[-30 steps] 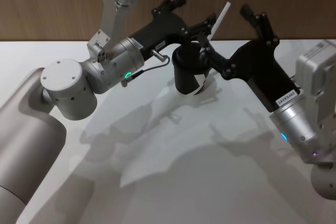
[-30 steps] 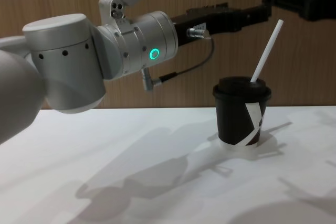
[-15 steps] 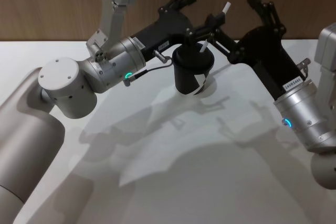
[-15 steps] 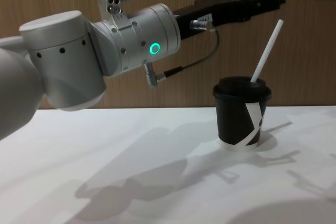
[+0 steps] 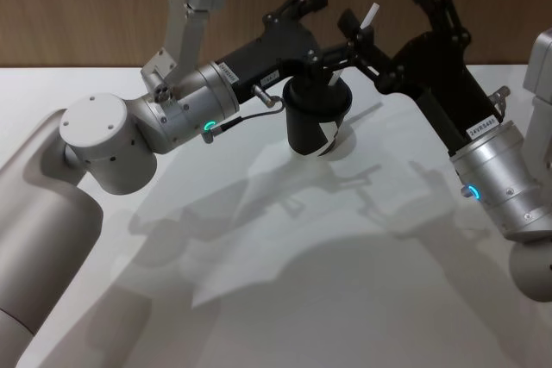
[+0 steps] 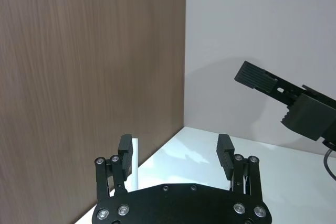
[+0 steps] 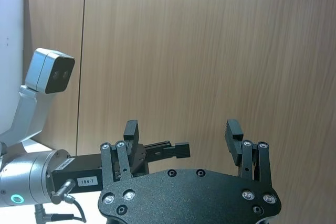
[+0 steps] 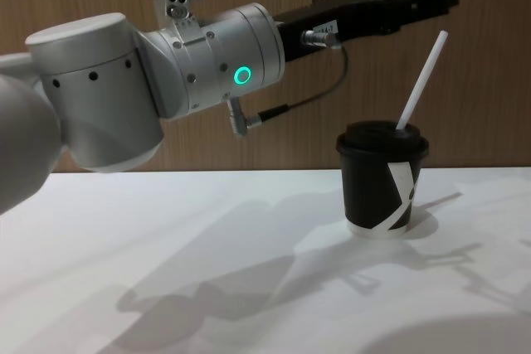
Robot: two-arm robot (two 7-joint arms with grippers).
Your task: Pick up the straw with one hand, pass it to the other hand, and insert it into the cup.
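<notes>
Black cup [image 8: 382,180] with domed lid standing upright on the white worktop [image 8: 249,288], white diagonal stripe facing the chest camera. The white straw [image 8: 421,80] is seated through the lid, leaning toward the robot's right, its upper end free of both claws. Left claw [image 5: 323,28], on the silver arm with the green ring [image 8: 241,75], is held above and behind the cup, fingers spread and grasping nothing (left wrist view: left claw [image 6: 176,153], straw beside one finger). Right claw [image 5: 392,10] is raised beside the straw's tip, likewise released (right wrist view: [image 7: 184,132])
</notes>
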